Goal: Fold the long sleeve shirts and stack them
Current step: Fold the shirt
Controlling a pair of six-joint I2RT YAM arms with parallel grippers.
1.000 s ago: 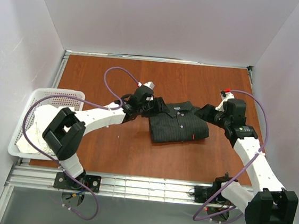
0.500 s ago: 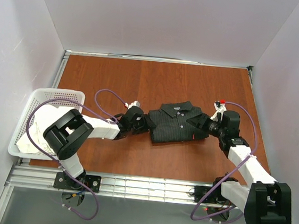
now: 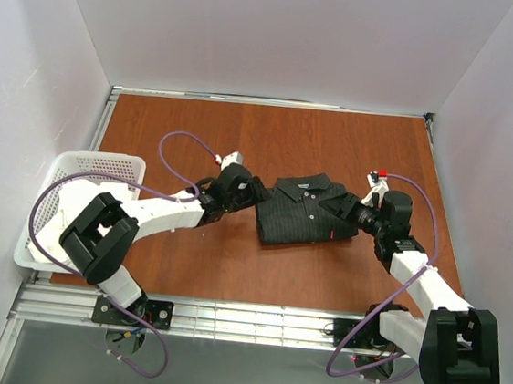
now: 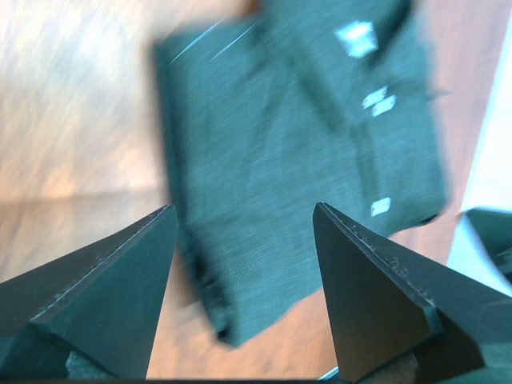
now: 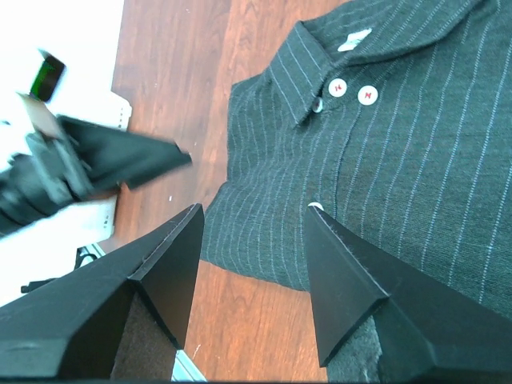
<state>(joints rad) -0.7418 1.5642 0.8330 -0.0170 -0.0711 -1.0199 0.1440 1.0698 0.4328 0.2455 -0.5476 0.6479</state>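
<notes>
shirt point(image 3: 307, 214) handling: soft, light, no stiffness. The folded packet will likely sag and open if lifted from one point. It's thin cloth on a smooth wood table point(image 3: 184, 267), so I'd expect it to slide under a push rather than bunch (my guess, untested). Best hold is to pinch all layers at both side edges, one arm each, toward the near hem. Skip the collar and buttons at the far end, they're lumpy.

Position: the packet lies flat mid-table, hem toward the arm bases, collar away.
- right gripper point(image 3: 357, 216): at the shirt's right edge, jaws partly apart, nothing in them. Its wrist view shows the placket and buttons just past the tips.
- left gripper point(image 3: 255, 192): at the left edge up by the collar, jaws wide, empty. Its wrist view is blurred.

Can't tell whether either touches the cloth.
</notes>
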